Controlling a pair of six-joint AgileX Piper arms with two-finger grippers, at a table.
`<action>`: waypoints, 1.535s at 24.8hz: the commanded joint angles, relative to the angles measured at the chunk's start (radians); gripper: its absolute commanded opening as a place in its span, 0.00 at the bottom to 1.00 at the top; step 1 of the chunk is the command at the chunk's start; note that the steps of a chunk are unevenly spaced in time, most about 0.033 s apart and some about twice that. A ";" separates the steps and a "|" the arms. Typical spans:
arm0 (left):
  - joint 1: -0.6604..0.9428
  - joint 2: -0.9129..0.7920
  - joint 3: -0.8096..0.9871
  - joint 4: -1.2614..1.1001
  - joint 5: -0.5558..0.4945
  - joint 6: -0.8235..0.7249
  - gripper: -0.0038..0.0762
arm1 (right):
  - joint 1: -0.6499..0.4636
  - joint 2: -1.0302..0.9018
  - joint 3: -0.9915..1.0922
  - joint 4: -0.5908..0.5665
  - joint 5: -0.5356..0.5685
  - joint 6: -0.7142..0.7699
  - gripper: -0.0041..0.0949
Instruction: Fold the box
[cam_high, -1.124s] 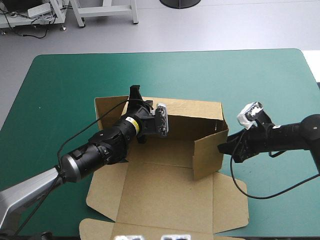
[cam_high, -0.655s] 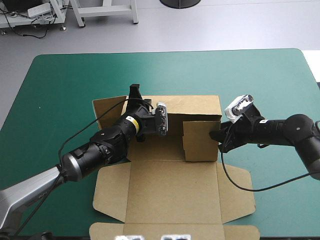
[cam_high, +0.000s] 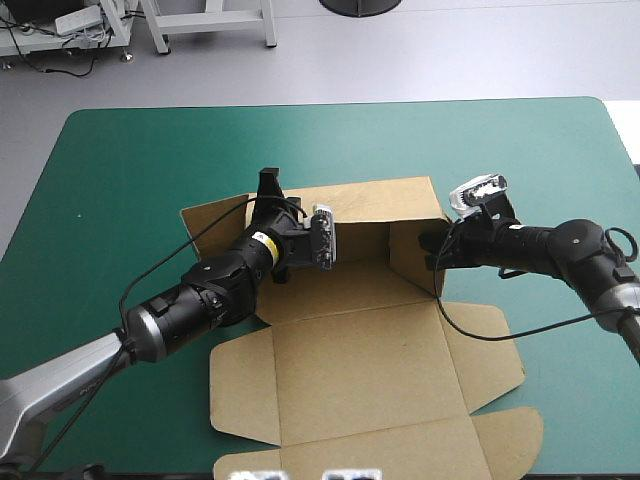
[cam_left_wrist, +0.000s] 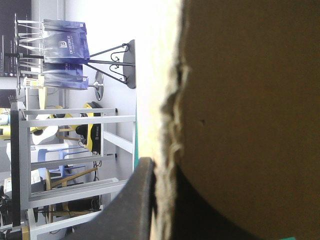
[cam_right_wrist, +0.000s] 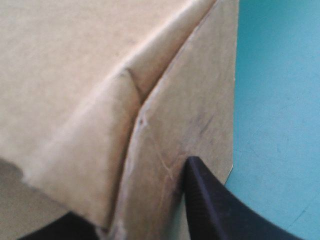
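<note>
The brown box (cam_high: 350, 350) lies mid-table, its lid panel flat toward the near edge. The back wall (cam_high: 380, 200) stands raised, and a short right wall (cam_high: 412, 255) stands at its corner. My left gripper (cam_high: 269, 195) sits at the back wall's left end, shut on the board; in the left wrist view the board's edge (cam_left_wrist: 172, 130) runs between the fingers (cam_left_wrist: 142, 200) of the left gripper (cam_left_wrist: 162, 172). My right gripper (cam_high: 432, 246) is closing on the right wall from outside. In the right wrist view the right gripper (cam_right_wrist: 145, 200) straddles the folded corner (cam_right_wrist: 150, 100), one finger (cam_right_wrist: 207, 205) outside it.
Side flaps (cam_high: 485, 345) and a front flap (cam_high: 500, 440) lie flat around the lid panel, the front one close to the near table edge. A left flap (cam_high: 210, 215) spreads beyond my left gripper. Teal-green cover (cam_high: 330, 140) shows beyond the back wall.
The right wall swung from slanting across the inside to standing at the back corner. My right gripper moved inward and away with it. The flat lid panel turned and slid rightward.
</note>
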 joint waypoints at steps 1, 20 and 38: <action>-0.008 -0.008 0.004 -0.091 0.002 -0.017 0.04 | -0.004 -0.009 -0.023 0.075 -0.089 0.000 0.11; -0.186 -0.010 -0.057 -0.101 0.145 -0.016 0.35 | -0.004 -0.007 -0.023 0.066 -0.093 -0.007 0.02; -0.631 -0.094 -0.152 0.176 0.630 -0.244 0.40 | -0.004 -0.006 -0.023 0.021 -0.068 0.050 0.02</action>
